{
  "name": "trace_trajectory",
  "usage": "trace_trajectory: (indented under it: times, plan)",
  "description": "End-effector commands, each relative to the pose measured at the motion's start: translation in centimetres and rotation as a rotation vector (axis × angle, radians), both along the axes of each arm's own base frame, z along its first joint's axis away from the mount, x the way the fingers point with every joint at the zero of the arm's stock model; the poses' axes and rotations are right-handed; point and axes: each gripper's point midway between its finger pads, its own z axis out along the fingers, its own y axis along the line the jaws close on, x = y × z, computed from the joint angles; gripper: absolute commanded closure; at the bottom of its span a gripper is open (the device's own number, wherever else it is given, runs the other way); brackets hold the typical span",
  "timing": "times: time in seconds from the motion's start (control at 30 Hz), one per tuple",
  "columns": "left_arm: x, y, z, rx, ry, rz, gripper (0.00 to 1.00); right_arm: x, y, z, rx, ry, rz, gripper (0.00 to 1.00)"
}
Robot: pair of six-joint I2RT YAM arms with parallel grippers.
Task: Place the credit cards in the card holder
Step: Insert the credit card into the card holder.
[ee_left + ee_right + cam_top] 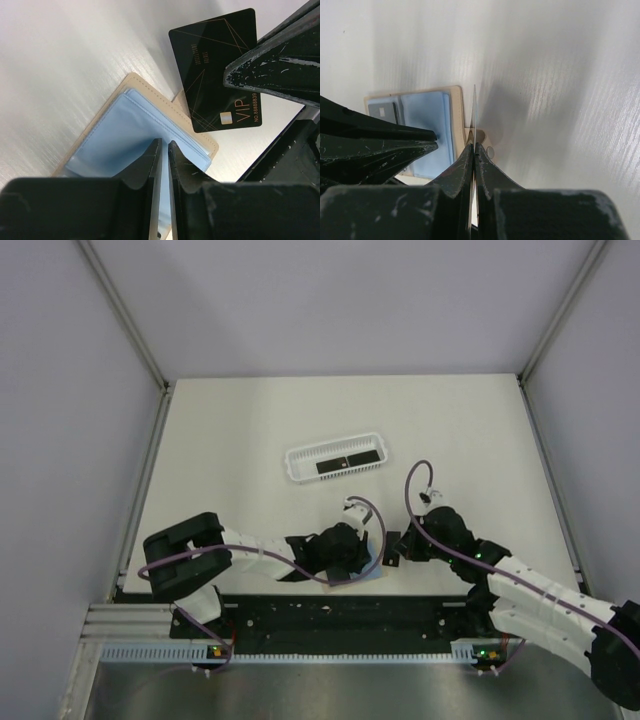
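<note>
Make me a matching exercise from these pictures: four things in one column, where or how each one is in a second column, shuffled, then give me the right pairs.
Things:
1. VIP card
2. white basket
3. card holder
4. left gripper

Places or states:
A. lies open on the table, blue inside facing up
B. shut on the card holder's blue inner sheet
C. pinched in the right gripper
D. farther back on the table, with black cards inside

Pairs: 1-C, 2-D, 3-A, 4-B.
</note>
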Motion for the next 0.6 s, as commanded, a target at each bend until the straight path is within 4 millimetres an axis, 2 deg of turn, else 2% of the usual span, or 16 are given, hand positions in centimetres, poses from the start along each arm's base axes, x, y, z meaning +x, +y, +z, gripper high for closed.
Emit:
trace_trajectory:
  times: [0.0,0.3,0.57]
  plan:
    - [-0.7,1.0,-1.0,0.015,0.025,0.007,0.84,0.9,-0.7,0.3,-0.052,-0.01,-0.03,1.0]
    - [-2.0,4.3,-3.7,0.105,0.087,0.036,0.85,1.0,-1.1,-0.3,-0.083,0.008,-0.052,1.0]
    - [-2.5,6.3,-4.4,0.153,0.094,0.05,0.85,1.0,-1.4,-0.6,-0.097,0.015,-0.065,1.0]
